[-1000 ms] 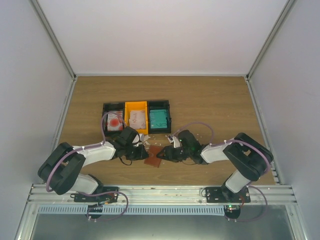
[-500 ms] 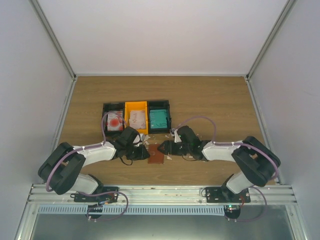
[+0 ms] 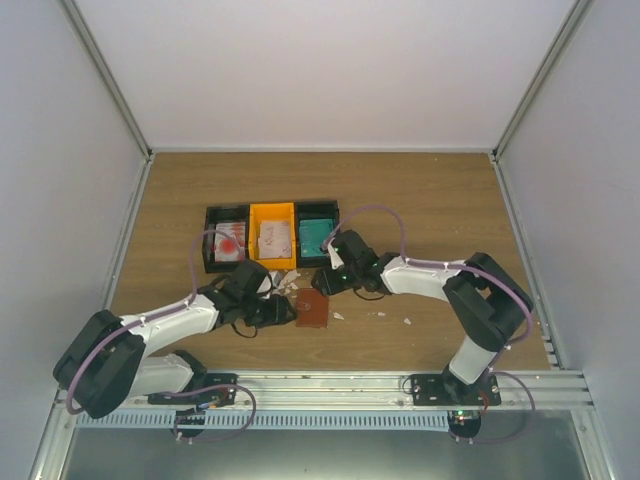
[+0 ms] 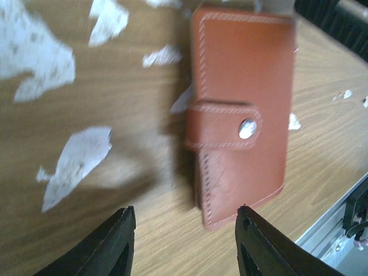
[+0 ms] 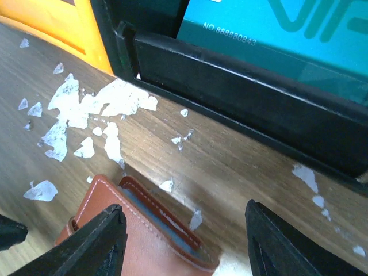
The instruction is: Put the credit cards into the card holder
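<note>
- Left tool (image 4: 184, 214): jaws spread, empty, just short of the card holder (image 4: 238, 109) on the tabletop (image 4: 132, 115).
- Right tool (image 5: 184, 210): jaws spread, empty, above the holder, near the black bin (image 5: 230, 86) holding a teal credit card (image 5: 276, 29).

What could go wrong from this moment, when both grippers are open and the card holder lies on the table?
1. The card holder has its strap snapped shut, so the teal cards could not enter.
2. The left gripper is open and grips nothing; the holder may slide when touched.
3. White scraps lie beside it and might be pinched together with a card.
</note>
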Robot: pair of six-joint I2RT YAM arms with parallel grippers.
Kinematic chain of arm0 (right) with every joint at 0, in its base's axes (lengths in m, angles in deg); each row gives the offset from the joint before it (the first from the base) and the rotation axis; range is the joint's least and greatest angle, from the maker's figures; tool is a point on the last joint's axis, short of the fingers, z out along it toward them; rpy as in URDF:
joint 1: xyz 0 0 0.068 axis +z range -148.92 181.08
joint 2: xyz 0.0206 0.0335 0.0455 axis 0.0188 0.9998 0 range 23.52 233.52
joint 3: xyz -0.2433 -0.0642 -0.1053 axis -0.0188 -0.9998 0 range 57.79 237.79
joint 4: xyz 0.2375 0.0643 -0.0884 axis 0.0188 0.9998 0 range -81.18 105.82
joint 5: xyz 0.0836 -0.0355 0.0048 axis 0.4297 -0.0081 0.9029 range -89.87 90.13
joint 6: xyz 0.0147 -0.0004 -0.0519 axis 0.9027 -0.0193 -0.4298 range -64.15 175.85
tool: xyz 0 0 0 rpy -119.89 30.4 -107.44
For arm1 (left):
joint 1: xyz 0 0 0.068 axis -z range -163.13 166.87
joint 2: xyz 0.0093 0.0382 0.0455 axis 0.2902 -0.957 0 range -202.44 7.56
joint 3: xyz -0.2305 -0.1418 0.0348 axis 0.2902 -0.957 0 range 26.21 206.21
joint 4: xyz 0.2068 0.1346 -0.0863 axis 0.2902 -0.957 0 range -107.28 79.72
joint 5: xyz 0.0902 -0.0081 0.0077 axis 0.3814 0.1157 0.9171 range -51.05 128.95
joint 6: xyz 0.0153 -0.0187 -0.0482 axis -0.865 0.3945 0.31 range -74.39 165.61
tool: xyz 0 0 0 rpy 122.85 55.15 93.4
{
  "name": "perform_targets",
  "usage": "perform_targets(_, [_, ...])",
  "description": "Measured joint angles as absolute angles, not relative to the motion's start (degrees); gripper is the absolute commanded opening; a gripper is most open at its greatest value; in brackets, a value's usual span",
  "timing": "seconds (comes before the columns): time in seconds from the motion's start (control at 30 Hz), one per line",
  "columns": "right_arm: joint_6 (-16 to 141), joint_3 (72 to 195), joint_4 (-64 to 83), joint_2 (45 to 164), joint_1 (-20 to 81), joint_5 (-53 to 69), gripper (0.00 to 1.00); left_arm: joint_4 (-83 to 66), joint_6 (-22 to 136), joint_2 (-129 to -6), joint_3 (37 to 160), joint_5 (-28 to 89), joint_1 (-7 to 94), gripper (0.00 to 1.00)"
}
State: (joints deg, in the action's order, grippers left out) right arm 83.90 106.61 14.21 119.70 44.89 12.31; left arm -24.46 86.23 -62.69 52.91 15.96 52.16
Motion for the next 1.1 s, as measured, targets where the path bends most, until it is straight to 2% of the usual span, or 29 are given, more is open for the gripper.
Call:
perform_targets(0.27, [80.23,106.98,15.24,121.88,44.89,14.46,0.40,-22.97,88.61,-62.45,49.87,12.95,52.60,0.44])
perform_targets(0.33, [80.10,105.91,15.08,121.77,44.89,15.57,0.40,-22.23,88.68,-62.94,49.87,12.47,52.66,0.43])
perform_targets(0.6, [83.18,97.95,13.23,115.78,44.91,18.94,0.25,-21.07,89.11,-64.44,49.87,11.75,53.43,0.36])
perform_targets(0.73, [85.65,93.01,10.60,112.86,45.57,23.24,0.21,-21.05,89.68,-64.44,49.74,11.79,53.54,0.33])
perform_targets(1.1, [89.35,86.63,7.15,108.99,47.49,30.39,0.21,-22.67,88.87,-67.79,52.49,13.71,53.49,0.24])
